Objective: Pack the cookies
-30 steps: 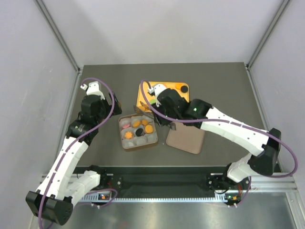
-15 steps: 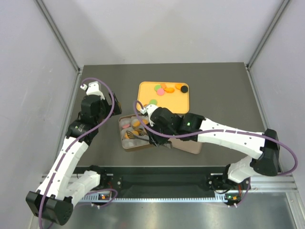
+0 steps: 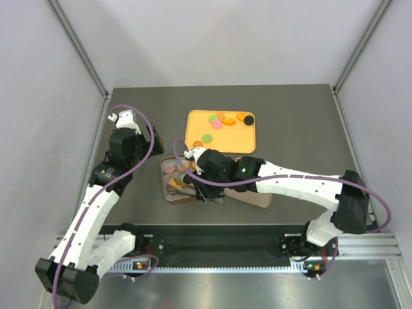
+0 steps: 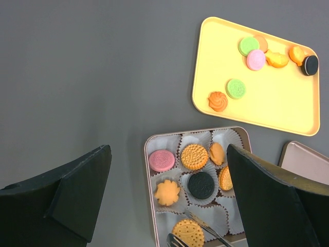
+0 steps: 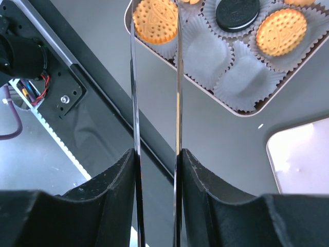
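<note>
My right gripper is shut on metal tongs. An orange cookie sits between the tong tips, at the near-left corner cup of the tin. I cannot tell whether it rests in the paper cup. In the left wrist view several cookies lie in the tin's cups: orange, pink and black. More cookies lie loose on the orange tray. My left gripper hangs open and empty above the tin's left side.
The tin's lid lies flat to the right of the tin, partly under my right arm. Some white paper cups in the tin's near row hold nothing. The table's near edge and its rail run just below the tin.
My right arm has swung from the orange tray down to the tin's right half, carrying the tongs with it. The left arm has not moved.
</note>
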`<state>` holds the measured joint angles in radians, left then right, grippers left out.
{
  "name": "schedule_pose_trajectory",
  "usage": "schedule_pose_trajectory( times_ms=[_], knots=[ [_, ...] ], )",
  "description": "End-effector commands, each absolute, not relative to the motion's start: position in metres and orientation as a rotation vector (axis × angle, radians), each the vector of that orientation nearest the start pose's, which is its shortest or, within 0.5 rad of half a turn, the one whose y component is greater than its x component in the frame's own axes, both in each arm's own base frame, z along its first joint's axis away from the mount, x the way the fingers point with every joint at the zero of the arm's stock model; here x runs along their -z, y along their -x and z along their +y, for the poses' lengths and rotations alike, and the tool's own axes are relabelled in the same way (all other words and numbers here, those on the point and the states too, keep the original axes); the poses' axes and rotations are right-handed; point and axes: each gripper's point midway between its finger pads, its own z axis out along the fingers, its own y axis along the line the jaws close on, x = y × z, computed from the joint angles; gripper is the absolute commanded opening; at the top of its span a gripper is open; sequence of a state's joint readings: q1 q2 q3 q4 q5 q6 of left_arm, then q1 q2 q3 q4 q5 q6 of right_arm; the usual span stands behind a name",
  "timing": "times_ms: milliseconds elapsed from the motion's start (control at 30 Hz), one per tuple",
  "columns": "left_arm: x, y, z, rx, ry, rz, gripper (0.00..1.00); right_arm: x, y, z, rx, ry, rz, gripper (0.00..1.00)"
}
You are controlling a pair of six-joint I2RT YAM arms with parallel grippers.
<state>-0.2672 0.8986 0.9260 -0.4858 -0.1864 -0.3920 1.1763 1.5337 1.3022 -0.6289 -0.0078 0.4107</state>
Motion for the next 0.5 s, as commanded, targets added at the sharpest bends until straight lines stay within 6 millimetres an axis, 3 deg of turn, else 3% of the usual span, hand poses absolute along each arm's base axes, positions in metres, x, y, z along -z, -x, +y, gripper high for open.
schedule_pose_trajectory(
  times_ms=[0, 467],
  knots=[
    [-0.254, -0.305, -0.065, 0.255, 0.250, 1.956, 0.99, -0.182, -0.133, 0.392, -0.791, 0.931, 2.318, 0.35],
    [-0.253, -0.305, -0.066, 0.260, 0.248, 1.960, 0.99, -0.171, -0.133, 0.391, -0.803, 0.906, 2.346, 0.38]
  ],
)
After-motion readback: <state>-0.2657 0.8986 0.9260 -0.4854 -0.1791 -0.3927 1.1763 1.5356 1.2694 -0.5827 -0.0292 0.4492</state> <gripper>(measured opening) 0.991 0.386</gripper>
